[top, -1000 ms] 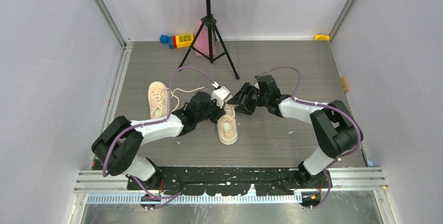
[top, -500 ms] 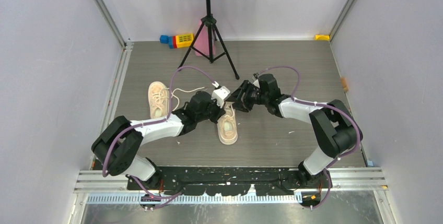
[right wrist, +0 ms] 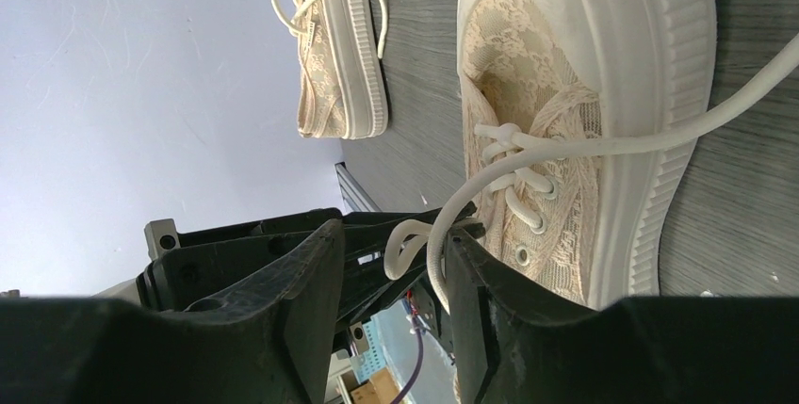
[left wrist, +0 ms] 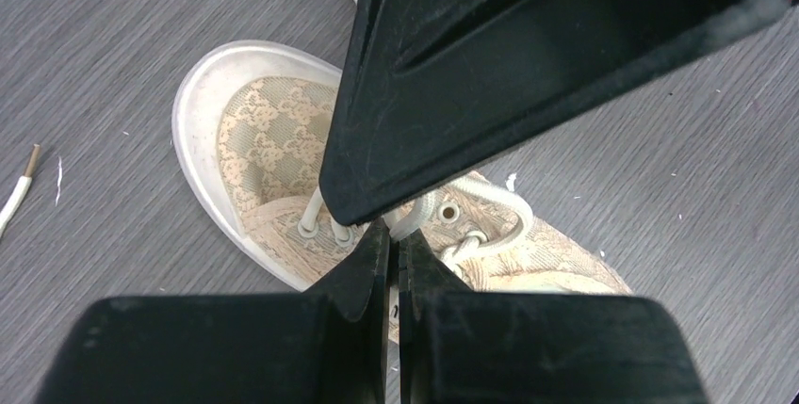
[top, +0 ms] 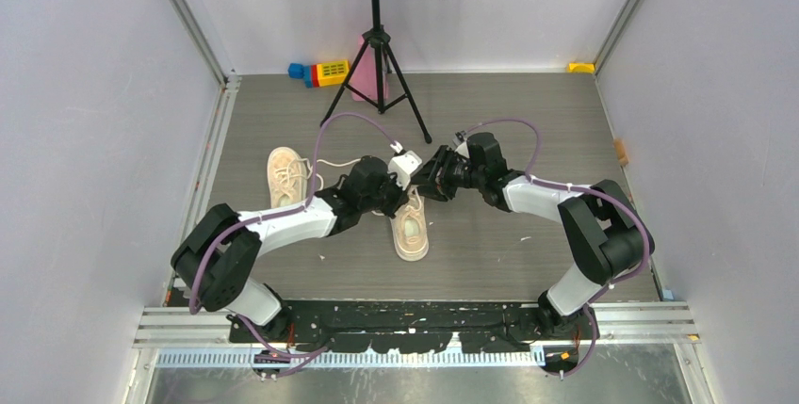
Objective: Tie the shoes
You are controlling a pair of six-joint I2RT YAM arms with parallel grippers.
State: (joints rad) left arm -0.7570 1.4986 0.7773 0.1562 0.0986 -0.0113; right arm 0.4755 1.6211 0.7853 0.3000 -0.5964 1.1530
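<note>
One cream lace-patterned shoe lies mid-table with its toe toward the back. The other shoe lies to its left, laces trailing right. My left gripper is over the middle shoe's lacing and shut on a white lace loop. The shoe's toe shows beyond my left gripper. My right gripper is open right against the left one. In the right wrist view my right gripper straddles that lace loop, beside the middle shoe. The second shoe lies behind.
A black music stand tripod stands at the back centre. Coloured toy blocks and a pink object lie beside it. A small yellow object sits in the back right corner. A loose lace tip lies on the table.
My right gripper has risen slightly, its jaws closing beside the left gripper over the middle shoe. My left gripper has shifted slightly back and right with the lace.
</note>
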